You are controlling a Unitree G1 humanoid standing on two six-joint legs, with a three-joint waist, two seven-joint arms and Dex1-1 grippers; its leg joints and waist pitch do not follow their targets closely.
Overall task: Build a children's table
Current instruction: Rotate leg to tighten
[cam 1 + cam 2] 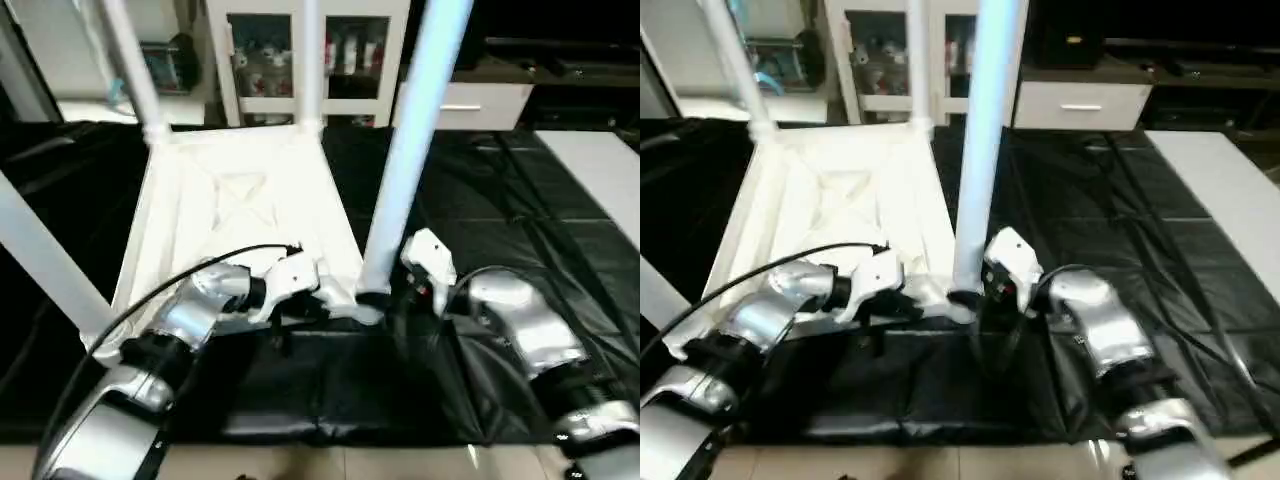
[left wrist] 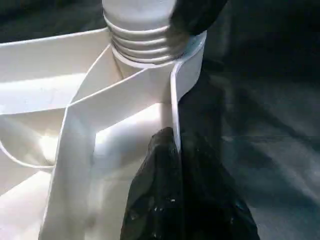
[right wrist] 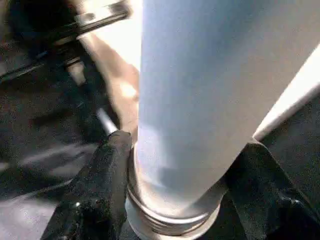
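Your table top (image 1: 240, 215) lies upside down on the black bench (image 1: 500, 220), left of centre in the head view, with its legs standing upright. The near-right leg (image 1: 410, 150) rises from the corner socket (image 1: 368, 305) at lower centre, its long axis vertical and leaning slightly right. Your right tool (image 3: 175, 200) sits just right of that leg's base, its fingers (image 3: 100, 190) set around the threaded foot, touching or close to it; a firm grip I cannot confirm. Your left tool (image 1: 300, 300) is pinched shut on the top's rim wall (image 2: 175, 100) beside the socket. Both forearms reach forward low over the bench, wrists angled inward. The right arm is nearer for turning the leg.
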